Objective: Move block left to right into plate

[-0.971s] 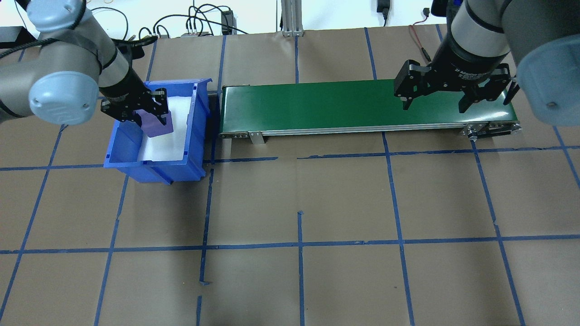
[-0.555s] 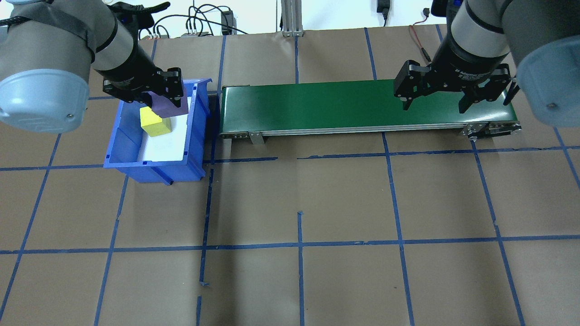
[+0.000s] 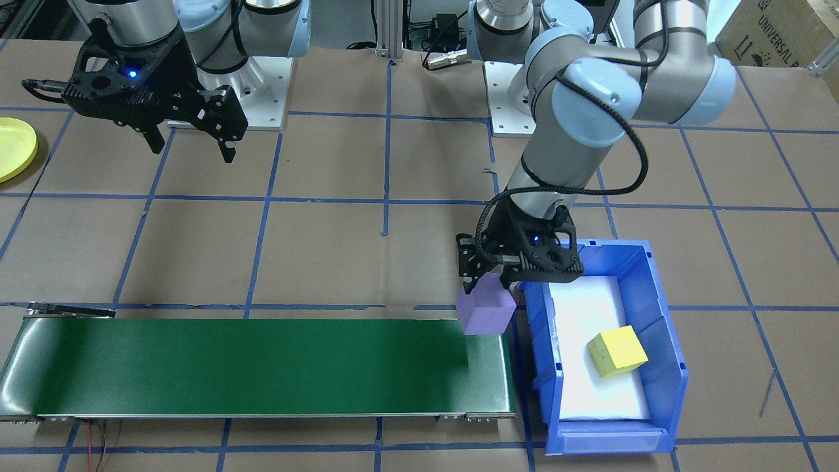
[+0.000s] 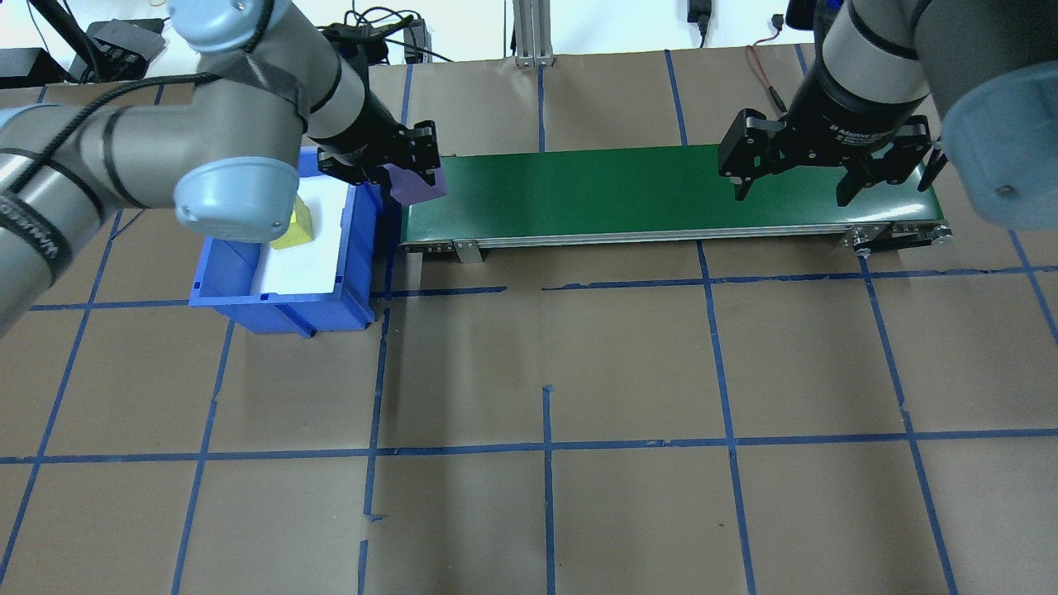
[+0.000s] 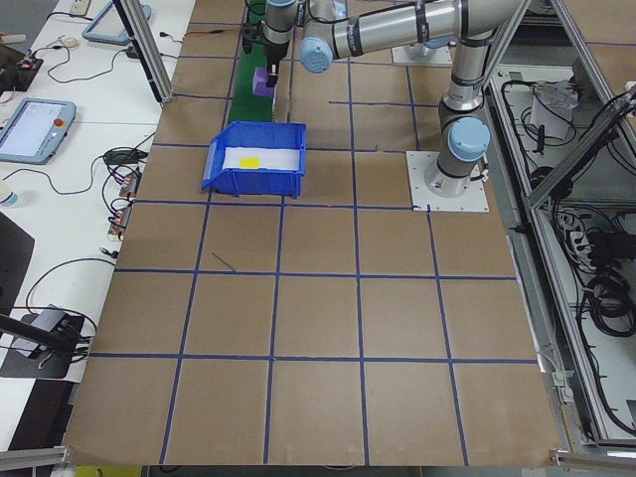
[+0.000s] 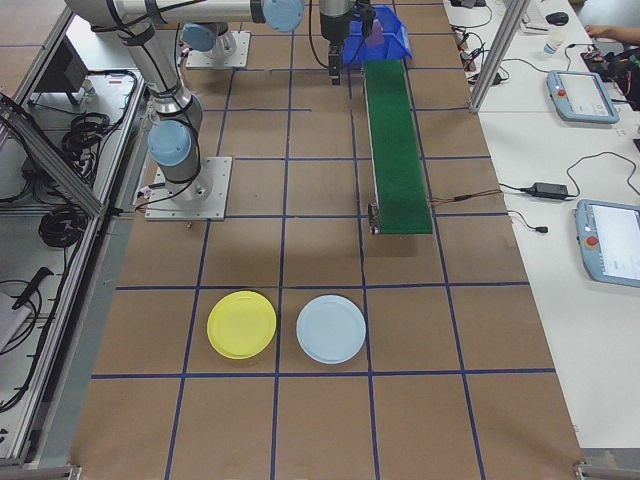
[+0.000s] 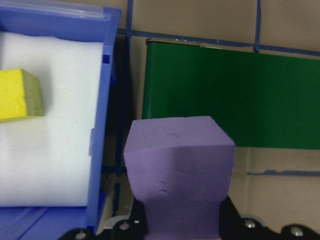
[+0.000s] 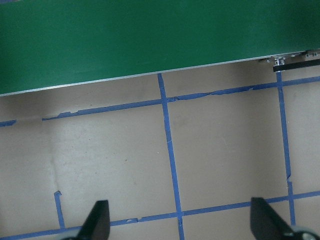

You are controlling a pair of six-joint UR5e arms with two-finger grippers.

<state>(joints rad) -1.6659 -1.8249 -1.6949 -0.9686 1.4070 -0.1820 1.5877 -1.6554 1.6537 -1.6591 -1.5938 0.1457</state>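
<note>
Left pincer (image 3: 488, 283) is clenched on the purple block (image 3: 485, 312), gripping it from above, and it hangs right at the gap between the blue bin (image 3: 662, 314) and the near end of the green belt (image 3: 262, 367). From the overhead view the block (image 4: 416, 182) sits just over the belt's left end (image 4: 628, 194), clear of the bin wall (image 4: 364, 240). The wrist view shows the block (image 7: 179, 165) squeezed between the jaws, the belt (image 7: 235, 95) ahead and the bin's white liner off to one side.

One yellow block (image 3: 617, 352) lies alone in the bin, on the white liner, not touched by anything.

Right pincer (image 4: 793, 186) hovers over the far end of the belt, jaws spread wide, holding nothing. Its wrist camera sees only belt edge and bare brown bench (image 8: 165, 165) between the two fingertips (image 8: 97, 220).

So where are we? I'd say the pick is done and the block is lifted out; it isn't set on the belt yet, as far as I can judge. Left to do: lower it, let go, get it across to the right arm, then have that arm grab it and carry it to the yellow plate (image 6: 241, 324). That plate waits well apart from the belt, beside a pale blue plate (image 6: 331, 329), on the robot's right side of the bench. Early going, then.
</note>
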